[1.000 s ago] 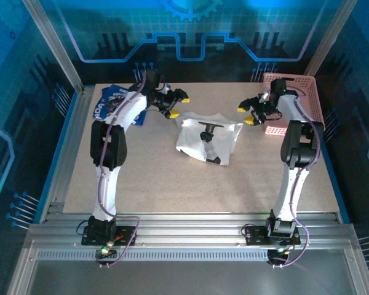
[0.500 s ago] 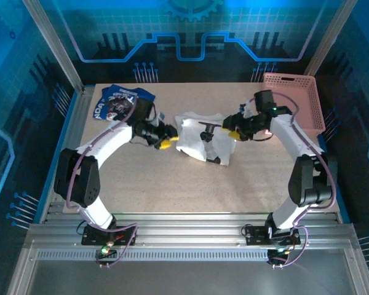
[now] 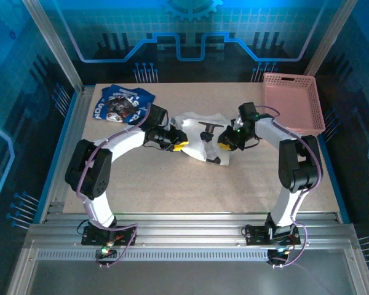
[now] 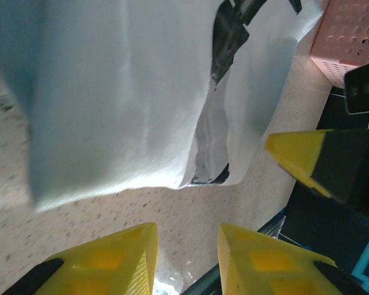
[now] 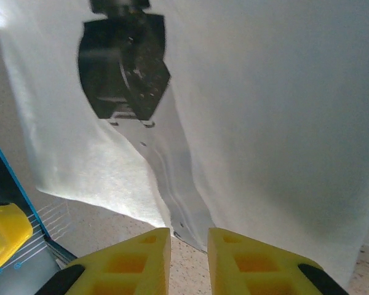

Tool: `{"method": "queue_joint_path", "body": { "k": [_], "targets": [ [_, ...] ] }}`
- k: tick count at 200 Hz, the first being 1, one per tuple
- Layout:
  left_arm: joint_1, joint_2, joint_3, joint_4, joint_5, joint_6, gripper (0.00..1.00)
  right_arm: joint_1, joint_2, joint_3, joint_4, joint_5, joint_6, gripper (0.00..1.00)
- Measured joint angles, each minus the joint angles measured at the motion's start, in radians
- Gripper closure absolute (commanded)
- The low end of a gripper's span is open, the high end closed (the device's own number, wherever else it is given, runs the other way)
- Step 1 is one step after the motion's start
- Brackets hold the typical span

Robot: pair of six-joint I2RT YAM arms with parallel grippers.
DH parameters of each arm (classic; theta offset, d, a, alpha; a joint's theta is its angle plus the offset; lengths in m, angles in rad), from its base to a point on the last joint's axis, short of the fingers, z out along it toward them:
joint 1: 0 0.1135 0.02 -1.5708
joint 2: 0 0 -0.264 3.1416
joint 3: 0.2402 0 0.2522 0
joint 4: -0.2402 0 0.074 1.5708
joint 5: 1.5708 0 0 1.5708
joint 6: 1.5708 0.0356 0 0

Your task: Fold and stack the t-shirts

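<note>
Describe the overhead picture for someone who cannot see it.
The left arm and right arm reach in to a crumpled white t-shirt in the middle, one at each side. A blue t-shirt lies back left, a pink basket back right.

Table (image 3: 172,184): white shirt (image 3: 194,140), blue shirt (image 3: 117,104), basket (image 3: 292,104)

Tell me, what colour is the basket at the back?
The basket is pink, clearest in the top view.

left arm (image 3: 114,144): I see it bent low, reaching right toward the worktop's middle.
right arm (image 3: 283,138): elbow raised, reaching left.
left gripper (image 4: 187,232): fingers slightly apart.
right gripper (image 5: 189,236): I read a narrower gap.
</note>
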Motion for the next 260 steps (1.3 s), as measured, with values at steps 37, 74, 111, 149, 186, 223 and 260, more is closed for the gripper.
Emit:
{"method": "queue_joint_path", "body": {
  "k": [37,74,111,149,186,223,260],
  "targets": [
    [-0.028,0.101,0.034,0.018,-0.026,-0.007,0.74,0.012,0.018,-0.038,0.011,0.038,0.015,0.76],
    [-0.004,0.182,0.041,-0.124,-0.137,0.076,0.76,0.011,0.065,-0.039,-0.017,0.119,-0.011,0.75],
    [-0.005,0.171,0.058,-0.174,-0.178,0.144,0.68,0.011,0.079,-0.037,-0.049,0.167,-0.040,0.74],
    [-0.007,0.082,0.043,-0.209,-0.173,0.149,0.37,0.010,0.063,-0.031,-0.066,0.176,-0.061,0.64],
    [0.019,-0.096,0.078,-0.222,-0.169,0.131,0.26,0.002,-0.049,0.008,-0.114,0.194,-0.100,0.46],
    [0.099,-0.050,0.146,-0.194,-0.146,0.163,0.25,-0.026,-0.176,0.074,-0.123,0.173,-0.122,0.33],
    [0.113,0.127,0.146,-0.163,-0.122,0.200,0.23,-0.023,-0.208,0.071,-0.121,0.135,-0.160,0.23]
  ]
}}
